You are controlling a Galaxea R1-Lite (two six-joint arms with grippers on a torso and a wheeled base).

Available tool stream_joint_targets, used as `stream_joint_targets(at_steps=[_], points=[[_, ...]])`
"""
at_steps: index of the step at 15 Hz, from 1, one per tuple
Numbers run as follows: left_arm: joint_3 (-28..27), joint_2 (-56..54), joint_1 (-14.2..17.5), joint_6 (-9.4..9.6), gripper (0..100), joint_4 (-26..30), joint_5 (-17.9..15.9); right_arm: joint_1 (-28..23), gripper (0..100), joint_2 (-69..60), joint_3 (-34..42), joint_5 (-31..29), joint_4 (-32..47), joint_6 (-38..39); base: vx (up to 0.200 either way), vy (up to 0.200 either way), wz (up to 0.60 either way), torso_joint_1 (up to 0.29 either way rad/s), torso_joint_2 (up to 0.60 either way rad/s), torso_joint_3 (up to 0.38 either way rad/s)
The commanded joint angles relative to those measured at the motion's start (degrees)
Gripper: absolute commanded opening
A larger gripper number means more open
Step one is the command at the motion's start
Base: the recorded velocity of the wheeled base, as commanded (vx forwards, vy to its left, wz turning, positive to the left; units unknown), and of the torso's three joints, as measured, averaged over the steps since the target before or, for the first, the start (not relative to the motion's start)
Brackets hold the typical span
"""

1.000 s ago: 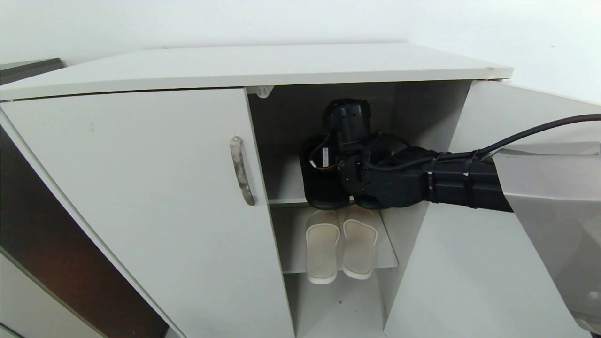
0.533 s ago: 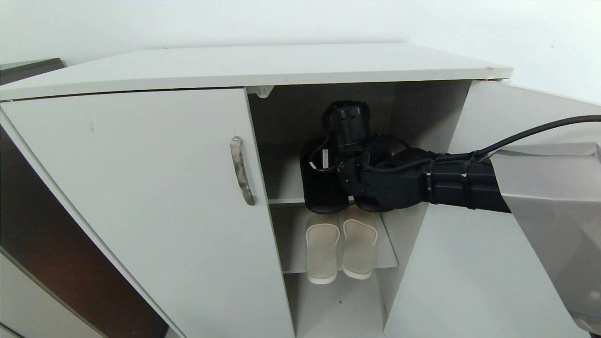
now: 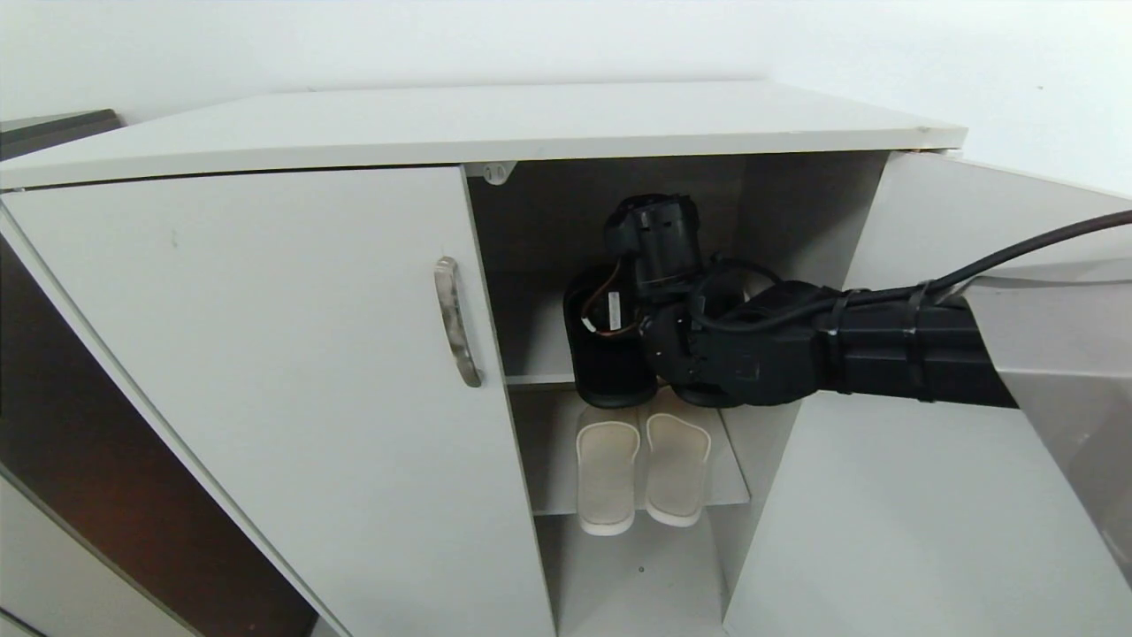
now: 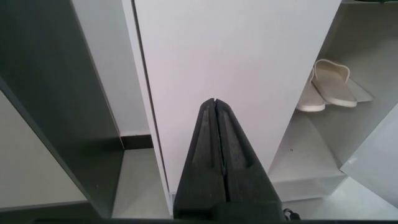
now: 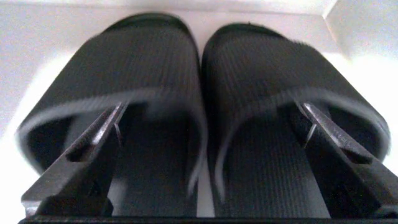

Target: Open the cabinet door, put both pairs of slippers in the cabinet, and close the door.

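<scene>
The white cabinet (image 3: 495, 119) has its right door (image 3: 884, 460) swung open and its left door (image 3: 265, 398) closed. A pair of black slippers (image 3: 606, 363) lies on the upper shelf, heels overhanging the shelf edge. My right arm (image 3: 761, 354) reaches into that shelf. My right gripper (image 5: 211, 109) is open, one finger (image 5: 93, 146) under each slipper's strap. The black slippers (image 5: 249, 74) lie side by side, touching. A beige pair (image 3: 641, 469) rests on the shelf below. My left gripper (image 4: 214, 106) is shut with nothing in it, facing the closed door.
A metal handle (image 3: 455, 323) sits on the closed left door. The beige slippers (image 4: 333, 84) overhang their shelf's front edge. The bottom compartment (image 3: 637, 575) holds nothing. A dark panel (image 3: 88, 495) stands to the cabinet's left.
My right arm has shifted only slightly. The black slippers' heels now hang slightly lower past the shelf edge. The left gripper is unchanged.
</scene>
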Motion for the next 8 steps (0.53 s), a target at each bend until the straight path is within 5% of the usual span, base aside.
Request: stream_joint_targets(at_steps=[1,8], points=[[0.0,0.1,0.0,-0.01,0,0.0,0.0,3.0,100,-7.0,7.6,-2.8,-0.6,1.0,0.000,0.000,0.00,0.000,0.00,0.000],[0.0,0.1,0.0,-0.01,0,0.0,0.0,10.5,100,-22.6,33.9,-3.0,-12.1,3.5,0.000,0.000,0.00,0.000,0.00,0.000]])
